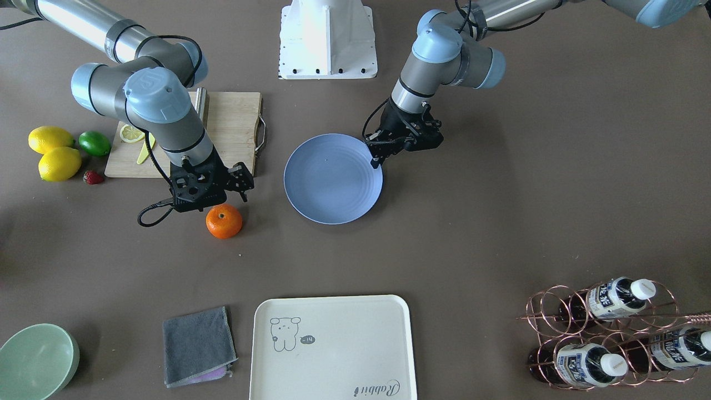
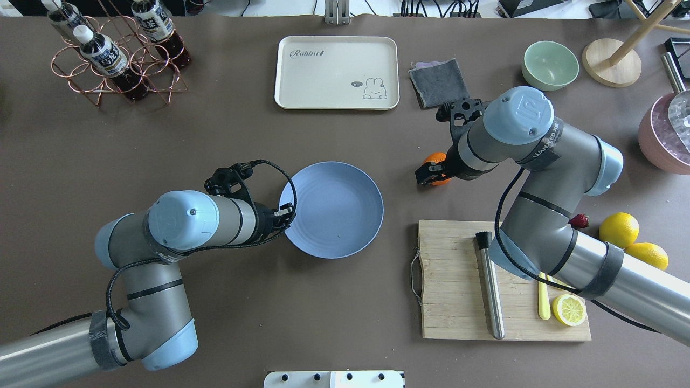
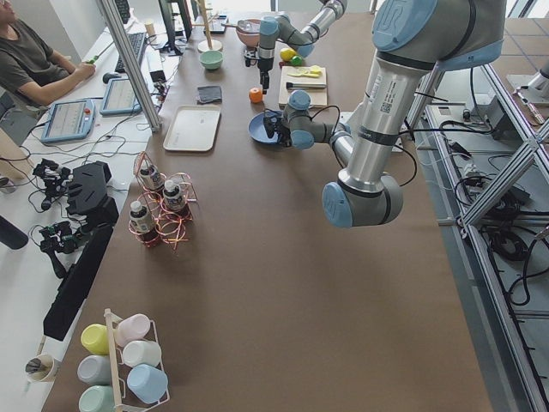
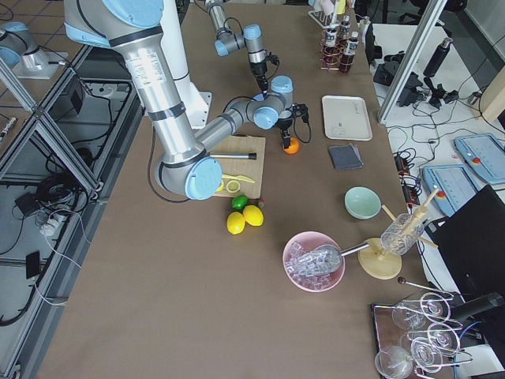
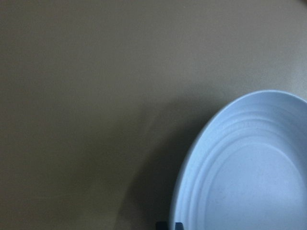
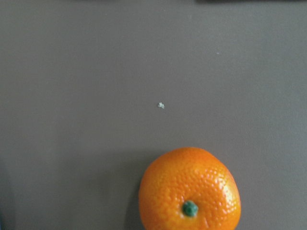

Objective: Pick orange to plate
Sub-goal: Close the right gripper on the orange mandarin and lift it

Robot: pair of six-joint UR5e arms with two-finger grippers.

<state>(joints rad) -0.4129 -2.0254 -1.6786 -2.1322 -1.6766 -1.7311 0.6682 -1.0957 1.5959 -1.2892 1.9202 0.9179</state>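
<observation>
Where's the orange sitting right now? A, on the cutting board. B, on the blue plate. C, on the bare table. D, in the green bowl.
C: the orange rests on the brown table by the right claw, apart from the empty plate.

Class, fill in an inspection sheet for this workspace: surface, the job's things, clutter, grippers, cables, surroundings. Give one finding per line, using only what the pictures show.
Surface: brown table; one pale speck near the orange.
Job's things: orange lies on the table, apart from the plate; the plate is empty.
Clutter: cutting board, two lemons, lime, strawberry, tray, cloth, bowl, bottle rack.
Grippers: right gripper over the orange, apparently open, holding nothing; left gripper shut at the plate's rim.
Cables: a black cable loops from each wrist.
Surroundings: operator seated at a side desk.
</observation>
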